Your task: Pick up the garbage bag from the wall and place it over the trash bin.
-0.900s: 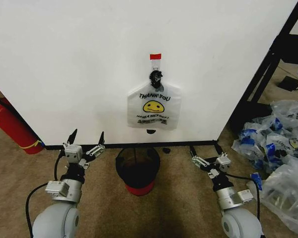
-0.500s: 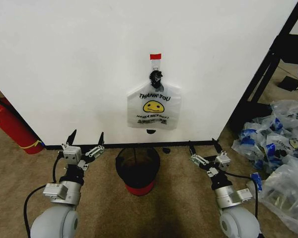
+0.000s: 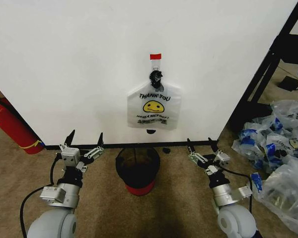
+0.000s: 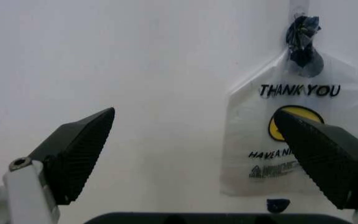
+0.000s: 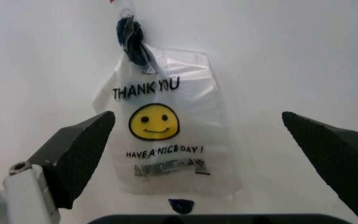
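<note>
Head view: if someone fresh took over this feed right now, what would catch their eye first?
The garbage bag with its yellow smiley and "THANK YOU" print, hanging from a hook under red tape on the white wall. Directly below stands the trash bin, black with a red base, on the carpet. The left gripper and right gripper flank it, both open and low.

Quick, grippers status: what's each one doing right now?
Left gripper: open, holding nothing, low beside the trash bin.
Right gripper: open, holding nothing, on the bin's other side; garbage bag hangs on the wall.
</note>
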Controlling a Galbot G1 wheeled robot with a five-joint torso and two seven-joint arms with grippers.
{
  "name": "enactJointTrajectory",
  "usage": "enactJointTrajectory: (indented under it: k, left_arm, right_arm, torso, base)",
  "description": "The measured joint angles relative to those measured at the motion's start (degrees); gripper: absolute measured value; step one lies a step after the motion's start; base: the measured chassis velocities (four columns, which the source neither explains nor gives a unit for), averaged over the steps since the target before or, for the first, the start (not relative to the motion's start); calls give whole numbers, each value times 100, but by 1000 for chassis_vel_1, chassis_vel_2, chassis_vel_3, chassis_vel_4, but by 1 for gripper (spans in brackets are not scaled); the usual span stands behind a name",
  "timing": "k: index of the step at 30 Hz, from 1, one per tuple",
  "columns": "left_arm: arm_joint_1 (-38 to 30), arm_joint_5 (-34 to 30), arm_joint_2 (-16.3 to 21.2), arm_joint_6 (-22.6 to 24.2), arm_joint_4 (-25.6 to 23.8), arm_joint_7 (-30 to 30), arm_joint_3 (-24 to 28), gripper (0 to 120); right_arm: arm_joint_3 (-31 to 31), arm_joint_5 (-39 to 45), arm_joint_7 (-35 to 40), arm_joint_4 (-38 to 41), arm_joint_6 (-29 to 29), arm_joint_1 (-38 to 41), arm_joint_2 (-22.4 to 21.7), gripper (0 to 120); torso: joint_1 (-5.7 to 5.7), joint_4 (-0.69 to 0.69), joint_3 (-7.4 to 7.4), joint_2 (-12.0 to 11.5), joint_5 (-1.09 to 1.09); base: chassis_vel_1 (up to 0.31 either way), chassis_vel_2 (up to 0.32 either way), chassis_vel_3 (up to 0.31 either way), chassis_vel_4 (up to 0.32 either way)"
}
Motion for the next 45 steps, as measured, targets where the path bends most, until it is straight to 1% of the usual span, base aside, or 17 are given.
enactJointTrajectory:
  k: [6, 9, 11, 15, 17, 19, 23, 24, 25, 27, 28, 32, 33, 34, 36, 38, 45]
  left_arm:
    - [-20, 96, -73, -72, 145, 1, 52, 100]
    - [-6, 114, -64, -110, 191, 1, 53, 100]
    - [-43, 154, -19, -136, 278, 11, 85, 100]
    - [-99, 250, 83, -143, 384, 94, 163, 100]
    - [-97, 260, 97, -145, 391, 103, 163, 100]
    - [-94, 276, 158, -153, 427, 117, 131, 100]
    - [-95, 280, 210, -172, 452, 119, 74, 100]
    - [-95, 280, 210, -172, 452, 119, 74, 100]
    - [-101, 280, 227, -176, 464, 120, 70, 100]
    - [-150, 280, 268, -178, 521, 128, 96, 100]
    - [-168, 283, 288, -196, 561, 140, 103, 100]
    - [-173, 291, 307, -245, 673, 153, 99, 100]
    - [-173, 291, 307, -245, 673, 153, 99, 100]
    - [-179, 296, 306, -250, 698, 156, 99, 100]
    - [-198, 304, 298, -257, 720, 158, 103, 100]
    - [-206, 308, 298, -258, 737, 165, 106, 100]
    - [-256, 303, 344, -290, 844, 170, 97, 100]
  right_arm:
    - [12, -308, 150, -132, -69, 90, -42, 100]
    - [-73, -174, 81, -219, -42, 210, -73, 100]
    - [-250, 533, -135, -342, -25, 481, -54, 100]
    - [-694, 2376, -614, -763, -47, 1177, 177, 100]
    - [-766, 2609, -714, -864, -58, 1305, 216, 100]
    - [-945, 3317, -1156, -1346, -150, 1794, 416, 100]
    - [-1042, 4001, -1747, -2032, -271, 2432, 694, 100]
    - [-1042, 4001, -1747, -2032, -271, 2432, 694, 100]
    - [-1074, 4159, -1972, -2396, -294, 2710, 787, 100]
    - [-1086, 4290, -2105, -2726, -312, 3003, 881, 100]
    - [-1107, 4381, -2129, -2906, -325, 3185, 940, 100]
    - [-1208, 4500, -2194, -3319, -373, 3746, 1107, 100]
    - [-1208, 4500, -2194, -3319, -373, 3746, 1107, 100]
    - [-1255, 4510, -2230, -3467, -382, 3915, 1156, 100]
    - [-1308, 4516, -2343, -3742, -381, 4228, 1278, 100]
    - [-1341, 4509, -2397, -3972, -382, 4405, 1388, 100]
    - [-1344, 4268, -2508, -4560, -366, 4826, 1746, 100]
  torso:
    - [0, -1, 0, 0, 0]
    - [0, -2, 0, 0, -1]
    - [0, 0, 0, 0, 0]
    - [0, -2, 0, 0, 0]
    - [0, 2, 0, 0, 0]
    - [1, 1, 1, 0, -1]
    - [0, 0, 1, 0, -2]
    - [0, 0, 1, 0, -2]
    - [0, 1, 1, 0, 0]
    - [1, 0, 1, 0, -2]
    - [1, -4, 1, 0, -2]
    - [1, 0, 0, 0, -4]
    - [1, 0, 0, 0, -4]
    - [1, 1, 1, -1, 0]
    - [1, 0, 0, 0, -3]
    - [1, 0, 1, -1, 1]
    - [1, 0, 1, 0, -1]
  base:
    - [0, 0, 0, 0]
    - [0, 0, 0, 0]
    - [0, 0, 0, 0]
    - [0, 0, 0, 0]
    - [0, 0, 0, 0]
    - [0, 0, 0, 0]
    - [0, 0, 0, 0]
    - [0, 0, 0, 0]
    - [0, 0, 0, 0]
    - [0, 0, 0, 0]
    - [0, 0, 0, 0]
    - [0, 0, 0, 0]
    - [0, 0, 0, 0]
    - [0, 0, 0, 0]
    - [0, 0, 0, 0]
    - [0, 0, 0, 0]
    - [0, 0, 0, 0]
